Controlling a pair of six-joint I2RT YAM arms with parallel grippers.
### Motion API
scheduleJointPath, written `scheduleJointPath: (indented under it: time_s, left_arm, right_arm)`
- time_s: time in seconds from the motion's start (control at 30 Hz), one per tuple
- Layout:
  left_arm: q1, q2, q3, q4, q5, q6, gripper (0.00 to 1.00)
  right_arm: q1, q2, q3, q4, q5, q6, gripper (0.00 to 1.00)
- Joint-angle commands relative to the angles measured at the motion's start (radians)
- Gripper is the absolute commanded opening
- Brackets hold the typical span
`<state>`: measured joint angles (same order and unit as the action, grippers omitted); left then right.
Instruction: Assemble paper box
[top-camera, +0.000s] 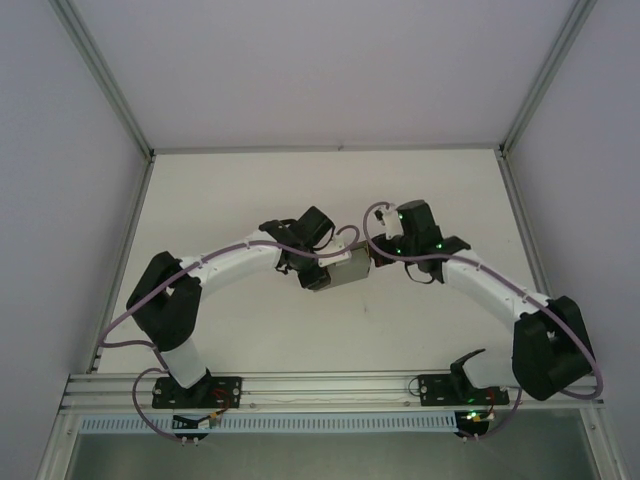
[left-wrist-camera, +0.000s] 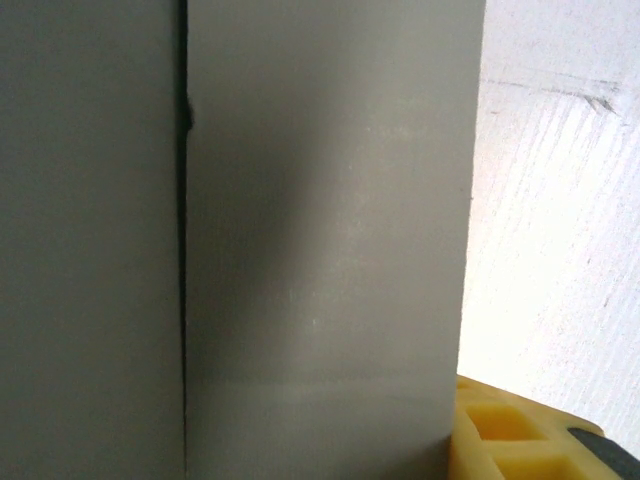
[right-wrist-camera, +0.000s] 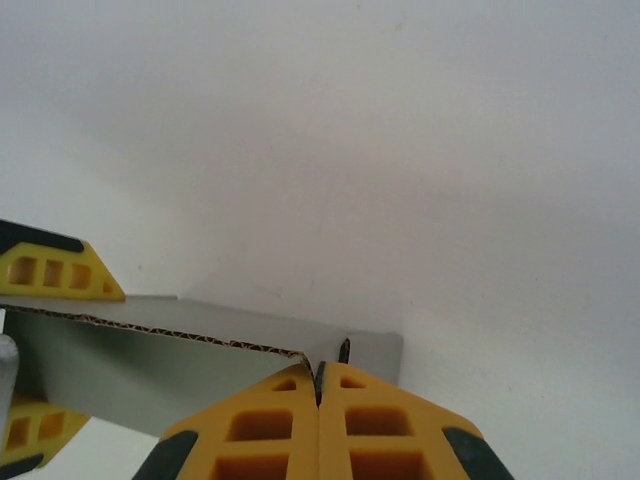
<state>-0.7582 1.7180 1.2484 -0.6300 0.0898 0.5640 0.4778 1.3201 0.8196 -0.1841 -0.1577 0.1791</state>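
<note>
1. The paper box (top-camera: 342, 271) sits near the middle of the tabletop (top-camera: 250, 190), between the two arms. I cannot tell whether it hangs clear of the surface or rests on it.
2. Seen from above, its long axis runs left to right. It is a little skewed, with the left end nearer the arm bases and the right end farther away.
3. The left pincer (top-camera: 322, 278) grips the box at its left end. From the right wrist, its yellow fingers (right-wrist-camera: 55, 272) sit one above and one below the grey panel.
4. The left wrist camera looks flat onto a broad grey face of the box (left-wrist-camera: 320, 240), crossed by a dark seam. One yellow fingertip (left-wrist-camera: 520, 440) shows at the bottom right.
5. The right pincer (right-wrist-camera: 320, 368) is closed, finger against finger, with its tips at the right end of the box (right-wrist-camera: 150, 365), where the raw cardboard edge runs in toward them. Whether a thin flap is nipped between the fingers is not clear.
6. The key relation: the box lies to the left of the right pincer's tips. That makes the right arm better placed to work the end flaps while the left arm steadies the body.
</note>
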Motion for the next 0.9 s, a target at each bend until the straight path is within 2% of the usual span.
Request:
scheduleJointPath:
  time_s: [0.0, 0.1, 0.2, 0.37, 0.57, 0.73, 0.87]
  left_arm:
    - [0.006, 0.025, 0.024, -0.013, 0.021, -0.002, 0.34]
    - [0.007, 0.029, 0.022, -0.009, 0.025, -0.005, 0.34]
    - [0.006, 0.031, 0.023, -0.010, 0.015, -0.011, 0.34]
    - [0.008, 0.019, 0.013, -0.005, 0.016, -0.024, 0.37]
    - [0.007, 0.007, 0.012, 0.007, 0.003, -0.033, 0.42]
    - [0.007, -0.002, 0.034, -0.008, 0.002, -0.067, 0.54]
    - [0.008, -0.037, 0.017, 0.016, -0.015, -0.103, 0.76]
  right_arm:
    - [0.011, 0.011, -0.113, 0.126, 0.057, 0.081, 0.00]
    - [0.016, 0.012, -0.198, 0.268, 0.070, 0.161, 0.00]
    - [0.029, 0.008, -0.251, 0.339, 0.079, 0.155, 0.00]
    - [0.050, -0.048, -0.305, 0.361, 0.119, 0.091, 0.00]
    - [0.056, -0.099, -0.340, 0.355, 0.133, 0.085, 0.00]
    - [0.075, -0.081, -0.312, 0.337, 0.159, 0.095, 0.00]
    - [0.115, -0.075, -0.272, 0.261, 0.237, 0.082, 0.00]
